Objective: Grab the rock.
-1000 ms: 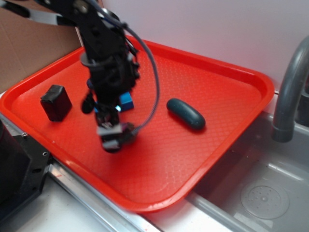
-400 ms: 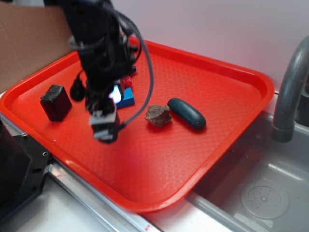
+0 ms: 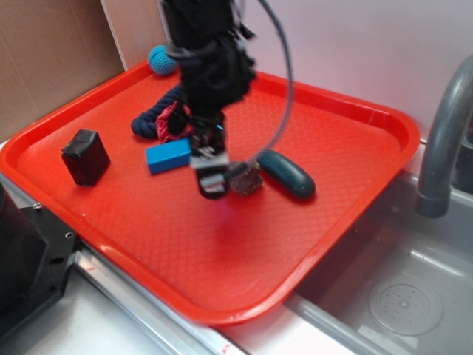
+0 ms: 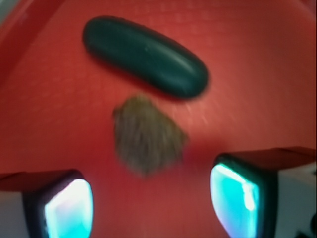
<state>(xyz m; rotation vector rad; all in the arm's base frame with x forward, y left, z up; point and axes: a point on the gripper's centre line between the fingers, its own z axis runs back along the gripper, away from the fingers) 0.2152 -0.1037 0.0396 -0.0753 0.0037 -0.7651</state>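
The rock point(image 3: 247, 179) is a small rough brown-grey lump lying on the red tray point(image 3: 310, 244), just left of a smooth dark teal oval point(image 3: 286, 173). My gripper point(image 3: 212, 181) hangs right beside the rock's left side, partly covering it. In the wrist view the rock point(image 4: 146, 135) lies ahead of the open gripper point(image 4: 151, 201), just beyond the gap between the two teal-lit fingertips point(image 4: 235, 193), with the teal oval point(image 4: 144, 55) behind it. Nothing is between the fingers.
A blue block point(image 3: 168, 155) and a dark blue rope with a red piece point(image 3: 155, 118) lie left of the arm, a black cube point(image 3: 86, 156) farther left, a blue ball point(image 3: 162, 60) at the tray's back rim. A sink and grey faucet point(image 3: 443, 140) stand right.
The arm has swung from the tray's left front toward the right and back, ending beside the rock. The blue block, rope and ball are now uncovered.
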